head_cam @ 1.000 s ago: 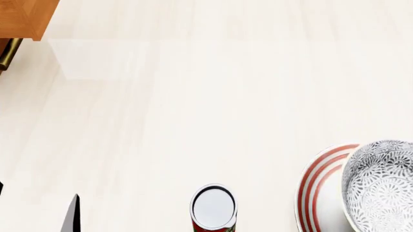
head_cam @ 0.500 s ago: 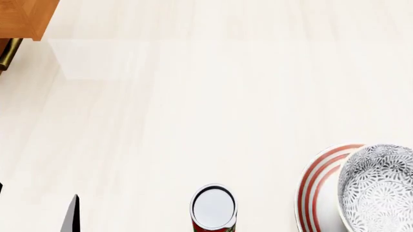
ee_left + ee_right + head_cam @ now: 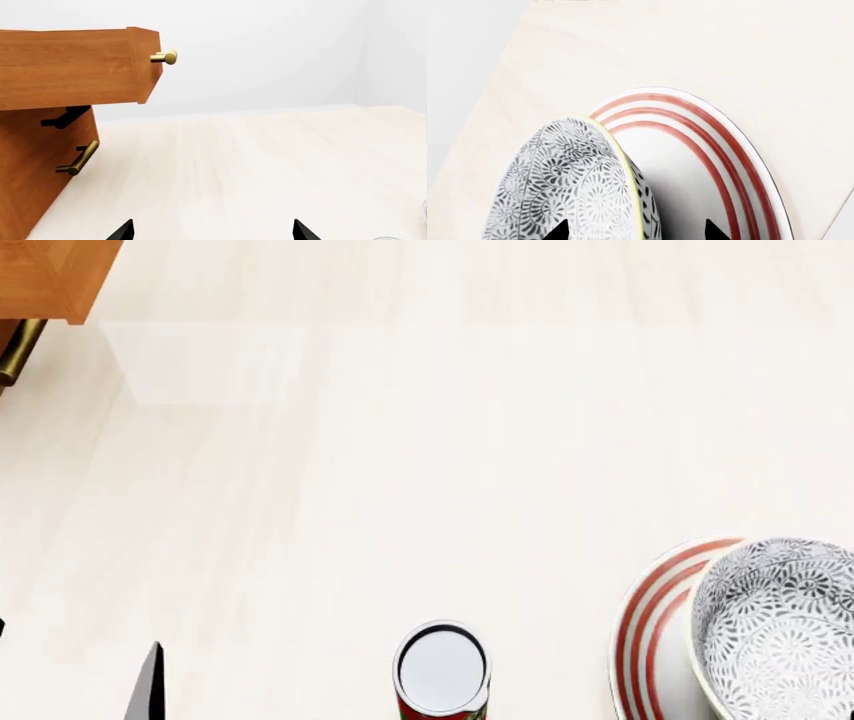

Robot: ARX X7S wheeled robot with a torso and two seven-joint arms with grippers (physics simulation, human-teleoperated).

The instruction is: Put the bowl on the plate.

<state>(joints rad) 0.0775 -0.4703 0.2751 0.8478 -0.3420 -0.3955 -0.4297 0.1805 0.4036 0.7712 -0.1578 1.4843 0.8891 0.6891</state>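
Grey-patterned bowl [image 3: 570, 185] over red-ringed plate [image 3: 720, 150], rim between right tool [image 3: 635, 231] tips, apparently gripped; left tool [image 3: 212, 231] spread wide, empty, above tabletop [image 3: 441, 470].

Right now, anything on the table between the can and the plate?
No. In the head view the strip of table between the can and the plate is bare wood.

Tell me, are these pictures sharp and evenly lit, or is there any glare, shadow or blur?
Head view: sharp, flat bright light, a pale glossy patch on the table below the wooden cabinet, hardly any shadows. Left wrist view: crisp brass knob, faint streaky sheen on the tabletop. Right wrist view: the bowl and the plate loom close and stretched, yet the pattern stays sharp.
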